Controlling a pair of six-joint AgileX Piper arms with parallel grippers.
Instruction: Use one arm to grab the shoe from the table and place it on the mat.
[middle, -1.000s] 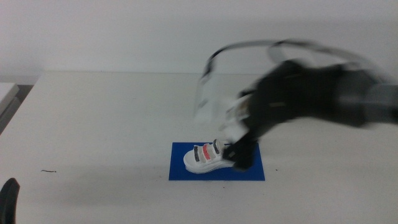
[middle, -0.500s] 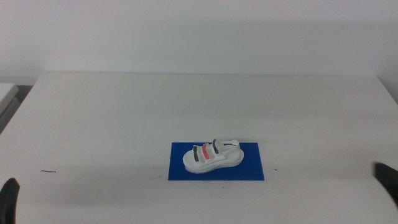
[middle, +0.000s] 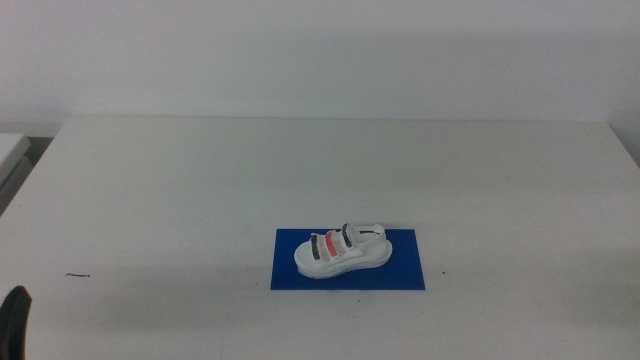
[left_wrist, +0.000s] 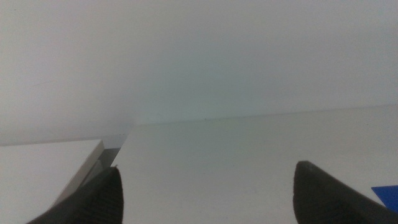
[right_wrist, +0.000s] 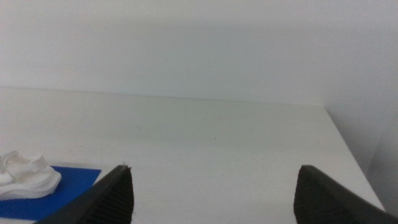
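We start at the right gripper (right_wrist: 211, 190): in the right wrist view its two dark jaws stand wide apart with only bare table between them, holding nothing. It is out of the middle view altogether. From its own camera we see it sits off toward the right side of the table, pointed across the surface, with the heel end of the shoe and a corner of the mat in view beyond one jaw.

The left gripper (left_wrist: 205, 193) likewise has its dark jaws spread wide and empty in the left wrist view; in the middle view only a sliver of dark gripper (middle: 14, 318) shows at the table's near left corner. A small blue corner of the mat (left_wrist: 387, 193) shows beside one of its jaws.

The small white chunky-soled sandal with two dark straps and one red strap (middle: 341, 250) lies on its sole on the flat deep-blue rectangular mat (middle: 405, 270), fully within the mat's outline, somewhat left of the mat's middle. Nothing touches the shoe. The mat lies flat on the large plain white table (middle: 180, 190), toward the near edge and about midway between the left and right edges.

We note a short dark speck-like mark (middle: 78, 275) on the table near the left near corner.
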